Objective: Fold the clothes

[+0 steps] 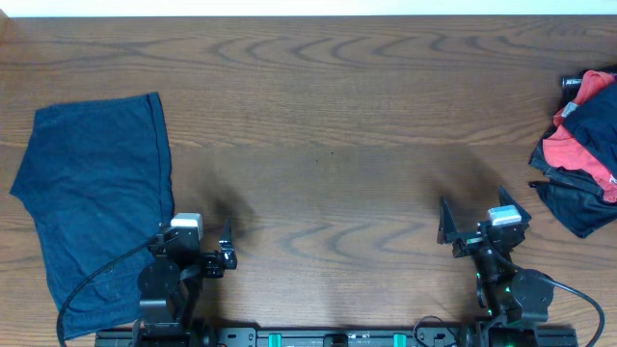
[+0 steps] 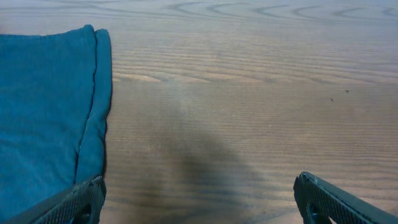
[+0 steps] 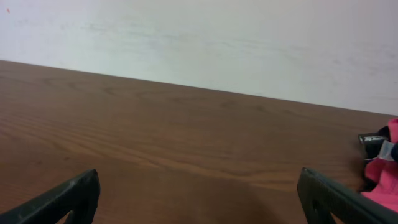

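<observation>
A dark navy-blue garment (image 1: 92, 198) lies flat and folded at the left of the table, its hemmed edge on the right. In the left wrist view it (image 2: 43, 112) fills the left side. My left gripper (image 1: 198, 253) is open and empty, just right of the garment's lower edge; its fingers show in the left wrist view (image 2: 199, 199). My right gripper (image 1: 477, 231) is open and empty over bare wood at the front right; its fingers show in the right wrist view (image 3: 199, 199). A pile of black and red clothes (image 1: 583, 154) lies at the right edge.
The pile of clothes shows at the right edge of the right wrist view (image 3: 382, 168). A pale wall (image 3: 199, 43) stands behind the table's far edge. A black cable (image 1: 87, 289) runs from the left arm over the navy garment.
</observation>
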{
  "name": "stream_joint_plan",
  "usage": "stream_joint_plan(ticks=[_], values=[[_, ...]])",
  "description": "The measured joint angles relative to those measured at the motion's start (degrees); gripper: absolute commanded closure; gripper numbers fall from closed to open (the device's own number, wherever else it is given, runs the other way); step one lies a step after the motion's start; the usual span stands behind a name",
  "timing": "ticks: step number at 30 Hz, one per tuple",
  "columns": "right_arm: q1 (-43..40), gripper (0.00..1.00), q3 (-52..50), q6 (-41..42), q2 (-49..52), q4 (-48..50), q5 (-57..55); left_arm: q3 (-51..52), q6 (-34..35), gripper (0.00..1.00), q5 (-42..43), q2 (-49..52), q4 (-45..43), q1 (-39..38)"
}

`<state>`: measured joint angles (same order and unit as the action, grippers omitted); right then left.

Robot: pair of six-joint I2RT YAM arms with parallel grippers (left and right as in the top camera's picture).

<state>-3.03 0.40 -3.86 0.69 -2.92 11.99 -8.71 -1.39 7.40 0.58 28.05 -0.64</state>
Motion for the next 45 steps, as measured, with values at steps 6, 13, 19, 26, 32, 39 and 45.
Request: stream_joint_plan(ticks=[6,13,19,26,32,39,45], values=[[1.3,0.01,0.0,-0.6,0.0,0.0,-0.6,0.0,0.0,0.02,0.0,0.0,0.0,0.0],[9.1,0.01,0.0,-0.9,0.0,-0.3,-2.9,0.0,0.0,0.02,0.0,0.0,0.0,0.0],[10.1,0.01,0.0,-1.0,0.0,-0.4,-4.2,0.0,0.0,0.02,0.0,0.0,0.0,0.0],[10.1,0.01,0.0,-1.0,0.0,-0.6,-5.5,0.0,0.0,0.02,0.0,0.0,0.0,0.0],[10.1,0.01,0.0,-1.0,0.0,-0.7,-6.3,0.0,0.0,0.02,0.0,0.0,0.0,0.0],[10.1,0.01,0.0,-1.0,0.0,-0.8,-7.4,0.0,0.0,0.02,0.0,0.0,0.0,0.0],[10.1,0.01,0.0,-1.0,0.0,-0.9,-8.1,0.0,0.0,0.02,0.0,0.0,0.0,0.0]])
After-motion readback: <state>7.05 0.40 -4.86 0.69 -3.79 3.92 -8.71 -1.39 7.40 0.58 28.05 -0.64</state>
